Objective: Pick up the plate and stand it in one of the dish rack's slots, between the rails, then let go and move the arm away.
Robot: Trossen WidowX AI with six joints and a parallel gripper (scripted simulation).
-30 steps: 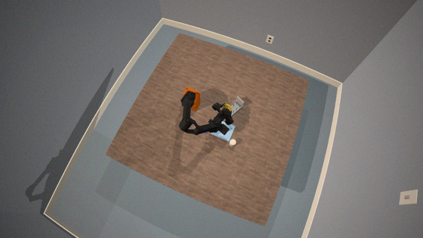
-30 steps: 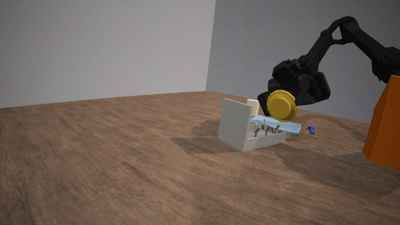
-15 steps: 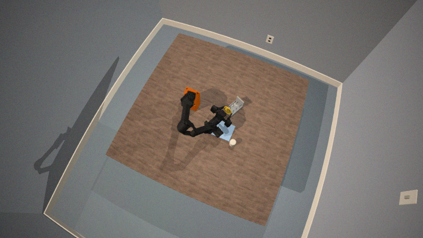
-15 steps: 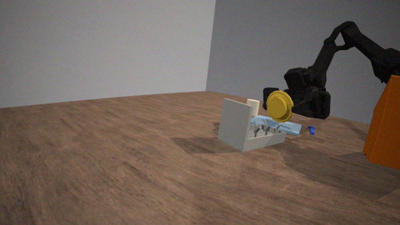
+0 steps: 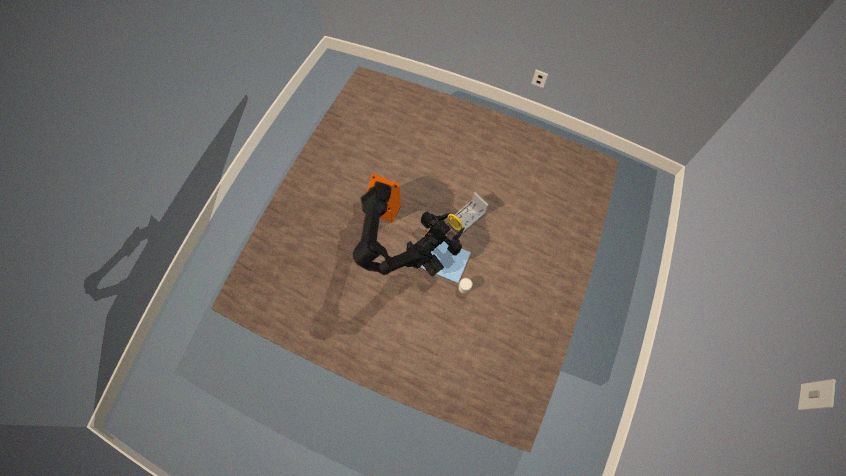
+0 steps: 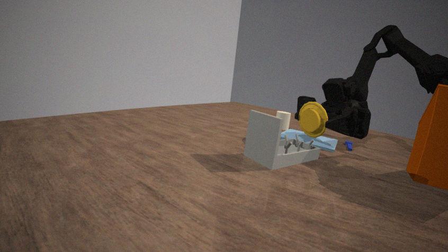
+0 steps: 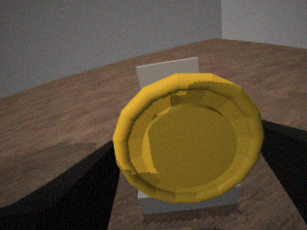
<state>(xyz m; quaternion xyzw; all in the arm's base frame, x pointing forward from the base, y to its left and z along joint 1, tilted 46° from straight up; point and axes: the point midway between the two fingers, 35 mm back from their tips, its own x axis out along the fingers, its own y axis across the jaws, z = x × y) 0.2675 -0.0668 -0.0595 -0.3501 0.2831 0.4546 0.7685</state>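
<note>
A yellow plate [image 5: 454, 222] [image 6: 310, 120] [image 7: 194, 149] is held off the table, roughly on edge, its hollow side towards the wrist camera. My gripper [image 5: 454, 223] [image 6: 313, 118] [image 7: 186, 138] is shut on the plate, with a dark finger at each side of the rim. The grey dish rack [image 5: 478, 201] [image 6: 261, 139] [image 7: 167, 73] stands on the table with a tall end panel and several short prongs. The plate is higher than the prongs, near the rack's end away from the panel. In the wrist view it hides most of the rack.
A light blue slab [image 5: 457, 273] [image 6: 331, 145] lies beside the rack, partly under the arm. A cream cylinder [image 5: 465, 285] [image 6: 284, 120] stands by the slab. A small blue piece [image 6: 348, 145] lies beyond it. An orange block [image 5: 391, 204] [image 6: 429, 141] is at the arm's base.
</note>
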